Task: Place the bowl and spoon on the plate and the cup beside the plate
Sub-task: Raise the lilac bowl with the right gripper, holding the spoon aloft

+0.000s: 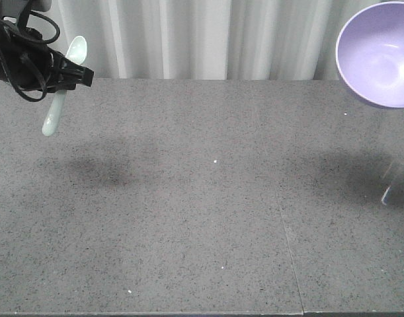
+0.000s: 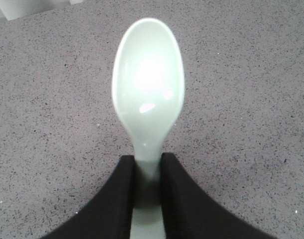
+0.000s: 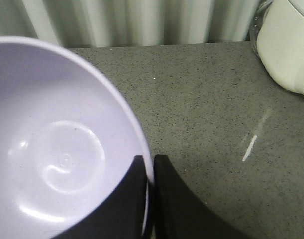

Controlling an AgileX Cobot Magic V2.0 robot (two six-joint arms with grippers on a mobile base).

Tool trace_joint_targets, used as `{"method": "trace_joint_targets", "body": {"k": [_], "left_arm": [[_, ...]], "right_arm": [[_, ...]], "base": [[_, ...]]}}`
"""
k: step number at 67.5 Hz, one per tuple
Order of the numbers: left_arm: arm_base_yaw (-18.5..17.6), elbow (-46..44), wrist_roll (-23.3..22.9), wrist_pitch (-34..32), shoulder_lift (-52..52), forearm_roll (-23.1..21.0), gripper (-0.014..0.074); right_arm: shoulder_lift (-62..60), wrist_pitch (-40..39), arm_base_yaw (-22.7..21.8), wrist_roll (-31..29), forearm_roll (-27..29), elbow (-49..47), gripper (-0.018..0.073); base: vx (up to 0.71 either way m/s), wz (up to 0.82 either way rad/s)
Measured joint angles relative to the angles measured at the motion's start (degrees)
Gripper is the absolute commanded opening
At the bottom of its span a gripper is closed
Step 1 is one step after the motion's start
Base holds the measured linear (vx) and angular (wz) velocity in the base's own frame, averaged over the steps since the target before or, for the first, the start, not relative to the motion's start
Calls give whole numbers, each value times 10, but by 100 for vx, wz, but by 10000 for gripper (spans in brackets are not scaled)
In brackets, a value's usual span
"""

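nearby: white glossy rounded container (image 3: 286, 45) at far right of table, well apart from bowl, partly cut off by frame
table (image 1: 202, 198): grey speckled stone-look top, matte, flat
seam (image 1: 289, 251): thin line running front to back, right of middle
shadows (image 1: 99, 168): two soft dark patches, one at left below spoon, one at right below bowl
streak (image 3: 250, 147): short pale glare mark on right part of table
curtain (image 1: 208, 39): white, vertical pleats, hanging behind far edge
spoon (image 2: 148, 84): pale mint plastic, glossy, oval scoop, flat handle; up in air over far left of table, tilted, scoop high toward curtain, handle end hanging below fingers, clear of tabletop
left gripper (image 2: 148, 162): black, clamped on spoon handle just behind scoop, one finger each side
bowl (image 1: 380, 56): lavender plastic, smooth, deep, round; lifted at far right, tipped so inside faces front view, off the tabletop
right gripper (image 3: 151, 167): black, pinching bowl rim, one finger inside, one outside
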Motion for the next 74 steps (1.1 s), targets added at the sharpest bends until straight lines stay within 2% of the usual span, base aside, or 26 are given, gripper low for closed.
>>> {"method": "trace_joint_targets", "body": {"k": [74], "left_arm": [[0, 0, 0, 1, 0, 0, -6]], "right_arm": [[0, 1, 0, 0, 1, 0, -3]], "base": [[0, -1]]}}
